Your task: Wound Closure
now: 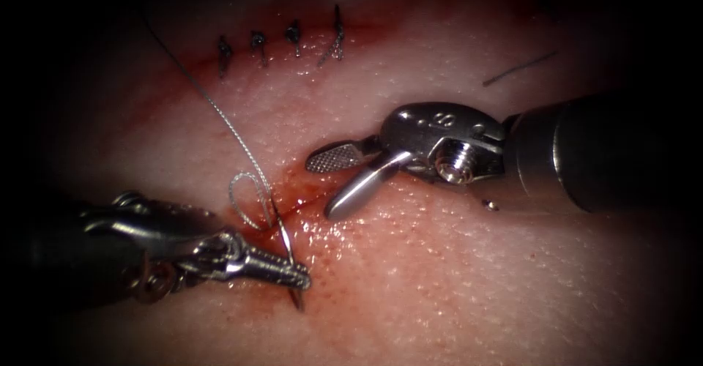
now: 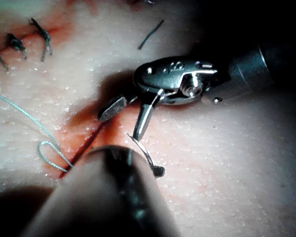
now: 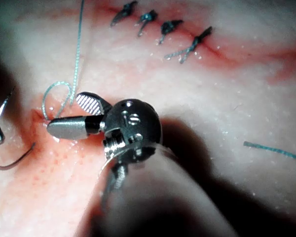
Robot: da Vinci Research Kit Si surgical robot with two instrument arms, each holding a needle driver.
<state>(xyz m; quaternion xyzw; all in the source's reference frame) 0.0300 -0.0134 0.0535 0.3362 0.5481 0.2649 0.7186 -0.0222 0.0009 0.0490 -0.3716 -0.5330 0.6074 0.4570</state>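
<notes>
Left tool (image 1: 296, 274) seen with jaws closed on needle (image 1: 287, 252), gripped near midpoint of curve. Needle held clear of tissue (image 1: 454, 278), one end seen beyond jaw tips, other arching up toward cut (image 1: 304, 205). Right tool (image 1: 340, 183) seen with jaws spread wide, nothing held, tips poised at cut just above red fluid (image 1: 322, 230). Thread (image 1: 220, 113) looped beside right tool's tips, trailing away upward. Four finished stitches (image 1: 282, 44) seen well beyond both tools. Cut thread end (image 1: 518, 68) lying behind right tool.

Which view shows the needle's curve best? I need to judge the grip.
The right wrist view: the needle shows as an open arc. In the endoscope view the needle looks foreshortened in the left tool; the left wrist view shows a short arc.
</notes>
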